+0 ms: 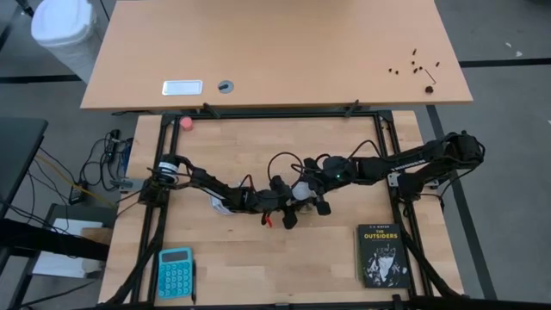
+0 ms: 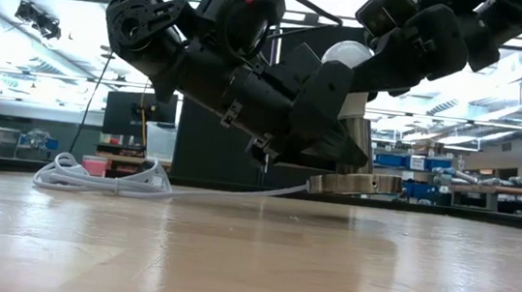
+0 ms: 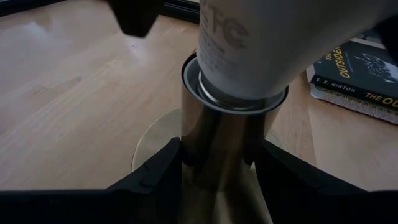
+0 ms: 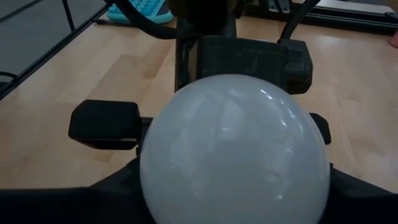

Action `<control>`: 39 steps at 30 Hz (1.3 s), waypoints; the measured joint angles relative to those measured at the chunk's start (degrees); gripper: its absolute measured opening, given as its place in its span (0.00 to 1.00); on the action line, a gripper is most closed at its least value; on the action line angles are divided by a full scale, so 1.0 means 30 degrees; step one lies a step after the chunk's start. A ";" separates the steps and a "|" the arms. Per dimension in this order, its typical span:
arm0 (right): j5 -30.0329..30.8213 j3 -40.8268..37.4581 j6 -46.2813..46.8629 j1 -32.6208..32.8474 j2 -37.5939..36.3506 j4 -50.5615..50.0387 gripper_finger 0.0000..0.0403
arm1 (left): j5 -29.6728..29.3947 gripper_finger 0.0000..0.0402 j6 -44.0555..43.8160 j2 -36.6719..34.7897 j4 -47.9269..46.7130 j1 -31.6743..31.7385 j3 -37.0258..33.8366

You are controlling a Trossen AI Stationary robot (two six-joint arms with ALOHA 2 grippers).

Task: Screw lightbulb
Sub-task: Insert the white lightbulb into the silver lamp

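Left wrist view: frosted white lightbulb (image 3: 261, 43) in shiny metal socket (image 3: 217, 137), left gripper (image 3: 217, 168) clamping socket

White lightbulb (image 4: 235, 149) upright in socket (image 3: 224, 134)

The lightbulb (image 3: 249, 56) — its globe cut off — hides its screw base inside the socket (image 3: 217, 137).

one lightbulb (image 4: 235, 149), one socket (image 3: 221, 140), one book (image 1: 380, 255), one calculator (image 1: 176, 272)
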 joint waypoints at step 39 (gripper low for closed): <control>0.4554 0.0029 0.3897 0.0615 -0.0189 0.0911 0.57 | -0.4526 0.47 0.1885 0.0029 0.2920 -0.0416 -0.0022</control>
